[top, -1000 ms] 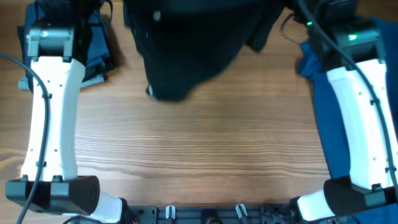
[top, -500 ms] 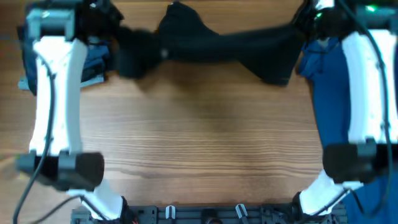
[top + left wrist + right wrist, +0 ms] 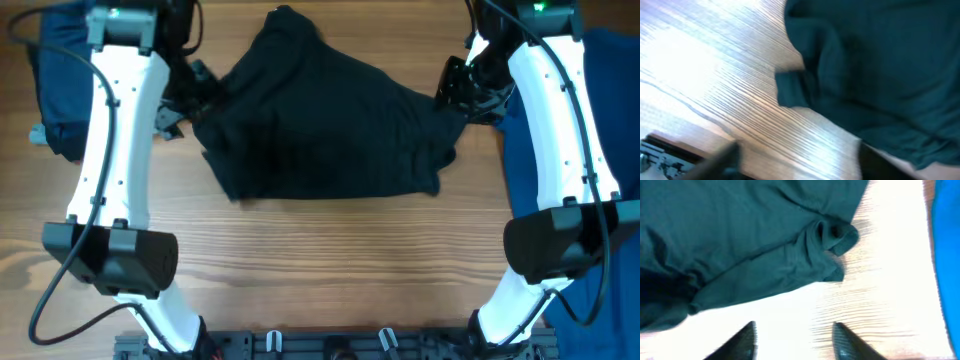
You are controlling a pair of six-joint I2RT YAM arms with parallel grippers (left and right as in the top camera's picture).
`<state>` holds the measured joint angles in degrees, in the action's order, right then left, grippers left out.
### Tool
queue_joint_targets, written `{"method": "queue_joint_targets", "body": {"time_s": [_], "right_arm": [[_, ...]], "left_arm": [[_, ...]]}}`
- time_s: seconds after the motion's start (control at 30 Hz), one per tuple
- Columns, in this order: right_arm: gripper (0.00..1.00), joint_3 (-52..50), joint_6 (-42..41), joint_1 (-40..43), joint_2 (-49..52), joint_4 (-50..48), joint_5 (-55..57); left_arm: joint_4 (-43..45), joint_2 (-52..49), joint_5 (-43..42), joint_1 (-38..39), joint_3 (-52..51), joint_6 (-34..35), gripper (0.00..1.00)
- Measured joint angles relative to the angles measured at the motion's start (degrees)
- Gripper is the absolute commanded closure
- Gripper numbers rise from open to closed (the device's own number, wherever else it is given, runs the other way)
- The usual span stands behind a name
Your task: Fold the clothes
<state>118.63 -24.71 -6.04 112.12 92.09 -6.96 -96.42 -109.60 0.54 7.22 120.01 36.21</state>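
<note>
The right gripper (image 3: pixel 795 328) stands open. Its two dark fingers (image 3: pixel 742 341) are spread apart with only bare table (image 3: pixel 890 310) between them, and they grip nothing. Just ahead of the fingertips lies the black shirt (image 3: pixel 740 235). Its edge is bunched into a rolled fold and it rests flat on the wood. To the gripper's right, a bright blue shirt (image 3: pixel 947 255) runs along the edge of the wrist view.

The left gripper (image 3: pixel 799 152) also looks open. Its wrist view is blurred, but the fingers (image 3: pixel 715 161) sit wide apart at the bottom of the frame, with wood grain showing between them. The black shirt (image 3: pixel 880 65) is ahead of this gripper and to its right. A small folded corner sticks out toward the fingers. Whether one finger touches the hem cannot be told.

From overhead, the black shirt (image 3: pixel 320 130) lies crumpled and spread on the table (image 3: pixel 330 265) between the two tools. The left gripper (image 3: pixel 192 88) is at one side edge and the right gripper (image 3: pixel 463 90) is at the other, each close against the cloth. A dark blue shirt (image 3: pixel 55 80) lies outside the left arm, and the bright blue shirt (image 3: pixel 620 120) lies outside the right arm.
</note>
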Motion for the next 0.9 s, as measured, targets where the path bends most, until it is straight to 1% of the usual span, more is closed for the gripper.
{"method": "queue_joint_targets", "body": {"time_s": [0.07,0.13,0.17,0.2,0.27,0.4,0.6,0.67,0.73,0.8,0.9], "right_arm": [[0.26,0.0,0.3,0.0,0.0,0.0,1.0],[0.28,0.0,0.4,0.0,0.0,0.0,1.8],[0.29,0.0,0.4,0.0,0.0,-0.4,2.4],[0.3,0.0,0.4,0.0,0.0,-0.7,2.8],[0.32,0.0,0.4,0.0,0.0,-1.3,3.4],[0.33,-1.6,0.4,0.0,-0.2,-2.5,3.7],[0.34,-11.6,0.4,0.0,-0.3,-10.4,3.3],[0.37,-15.2,0.3,0.0,-0.3,-12.0,2.3],[0.37,-20.3,-1.0,0.0,-0.6,-13.0,1.9],[0.38,-27.5,-2.3,-0.1,-0.6,-16.4,1.4],[0.47,-36.4,-2.8,-0.6,-0.6,-23.2,-0.8]], "left_arm": [[0.1,0.0,0.3,1.9,0.0,-1.0,0.0],[0.6,0.0,1.6,2.8,0.0,-0.5,0.01],[1.3,0.0,2.3,2.8,0.0,-0.1,0.05],[2.3,0.0,3.1,2.8,0.0,0.2,0.06],[5.0,0.0,4.3,2.5,0.0,0.6,0.07],[5.6,-1.6,5.2,2.5,0.1,0.7,0.09],[9.2,-13.7,5.7,2.5,0.3,0.8,0.1],[9.5,-17.0,5.7,2.5,0.3,0.8,0.1],[9.1,-17.5,5.6,2.5,0.3,0.8,0.09],[9.1,-17.5,5.6,2.5,0.3,0.8,0.04],[9.3,-17.5,5.6,2.5,0.3,1.0,0.02]]}}
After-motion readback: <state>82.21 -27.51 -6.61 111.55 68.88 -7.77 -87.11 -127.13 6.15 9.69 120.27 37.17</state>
